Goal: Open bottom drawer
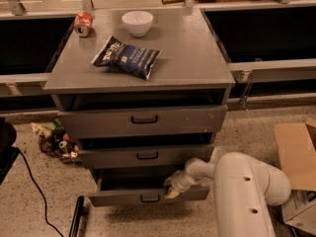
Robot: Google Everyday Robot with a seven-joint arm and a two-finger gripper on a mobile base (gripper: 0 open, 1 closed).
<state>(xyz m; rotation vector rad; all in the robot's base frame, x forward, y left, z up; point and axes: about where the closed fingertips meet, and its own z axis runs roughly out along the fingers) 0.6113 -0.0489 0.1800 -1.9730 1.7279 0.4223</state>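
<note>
The grey cabinet point(138, 73) has three drawers. The bottom drawer point(123, 197) is the lowest, narrowest front with a small black bar handle point(150, 198); it stands pulled out, a dark gap showing behind its front. My gripper point(173, 185) sits at the drawer's top edge, just right of and above the handle, at the end of my white arm point(247, 186), which reaches in from the lower right. The middle drawer point(143, 156) and the top drawer point(143, 120) stick out only a little.
On the cabinet top lie a blue chip bag point(127, 57), a white bowl point(137, 22) and a red can point(83, 23). A heap of wrappers point(57, 139) lies on the floor at left, a black cable point(29, 181) beside it. A cardboard box point(296, 154) stands at right.
</note>
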